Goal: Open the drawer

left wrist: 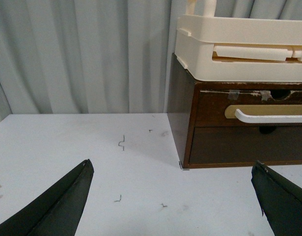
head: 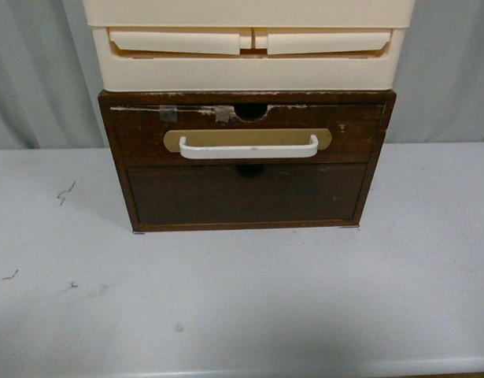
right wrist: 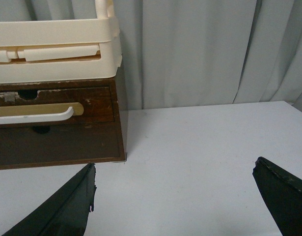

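Observation:
The drawer [head: 147,135] is the upper front of a dark brown wooden cabinet, pushed in flush. It has a white bar handle [head: 248,150] on a tan oval plate, a half-round notch and tape pieces on its top edge. It also shows in the left wrist view [left wrist: 212,105] and the right wrist view [right wrist: 94,101]. Neither arm shows in the front view. My left gripper [left wrist: 173,169] is open and empty over the table, to the left of the cabinet. My right gripper [right wrist: 174,169] is open and empty over the table, to the right of it.
A plain dark brown panel [head: 245,193] without a handle sits below the drawer. Cream plastic drawers [head: 249,47] stand on top of the cabinet. The white table [head: 242,307] has small dark marks on its left side. A grey curtain [left wrist: 82,54] hangs behind.

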`<state>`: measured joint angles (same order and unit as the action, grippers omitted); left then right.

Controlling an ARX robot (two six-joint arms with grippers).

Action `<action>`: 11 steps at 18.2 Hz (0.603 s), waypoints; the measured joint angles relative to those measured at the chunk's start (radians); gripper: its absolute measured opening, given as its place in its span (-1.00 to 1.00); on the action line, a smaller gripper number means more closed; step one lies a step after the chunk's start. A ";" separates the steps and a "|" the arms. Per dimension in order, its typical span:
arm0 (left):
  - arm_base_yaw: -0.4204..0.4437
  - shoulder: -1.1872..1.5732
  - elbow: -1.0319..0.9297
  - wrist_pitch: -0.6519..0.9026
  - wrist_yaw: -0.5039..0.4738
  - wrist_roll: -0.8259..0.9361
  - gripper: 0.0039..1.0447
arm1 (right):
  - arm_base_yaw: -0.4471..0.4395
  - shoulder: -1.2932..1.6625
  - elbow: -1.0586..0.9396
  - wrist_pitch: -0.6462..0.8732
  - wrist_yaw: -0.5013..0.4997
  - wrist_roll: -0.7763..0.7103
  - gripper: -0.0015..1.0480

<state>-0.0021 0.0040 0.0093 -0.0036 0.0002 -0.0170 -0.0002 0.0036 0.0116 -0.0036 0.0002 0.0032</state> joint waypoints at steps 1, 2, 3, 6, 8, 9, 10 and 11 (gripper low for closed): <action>0.000 0.000 0.000 0.000 0.000 0.000 0.88 | 0.000 0.000 0.000 0.000 0.000 0.000 0.87; 0.000 0.000 0.000 0.000 0.000 0.000 0.88 | 0.000 0.000 0.000 0.000 0.000 0.000 0.87; 0.000 0.000 0.000 0.000 0.000 0.000 0.88 | 0.000 0.000 0.000 0.000 0.000 0.000 0.87; 0.000 0.000 0.000 0.000 0.000 0.000 0.88 | 0.000 0.000 0.000 0.000 0.000 0.000 0.87; 0.000 0.000 0.000 0.000 0.000 0.000 0.88 | 0.000 0.000 0.000 0.000 0.000 0.000 0.87; 0.000 0.000 0.000 0.000 0.000 0.000 0.88 | 0.000 0.000 0.000 0.000 0.000 0.000 0.87; 0.000 0.000 0.000 0.000 0.000 0.000 0.88 | 0.000 0.000 0.000 0.000 0.000 0.000 0.87; 0.000 0.000 0.000 0.000 0.000 0.000 0.88 | 0.000 0.000 0.000 0.000 0.000 0.000 0.87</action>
<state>-0.0021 0.0040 0.0093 -0.0036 0.0002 -0.0170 -0.0002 0.0036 0.0116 -0.0036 0.0002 0.0032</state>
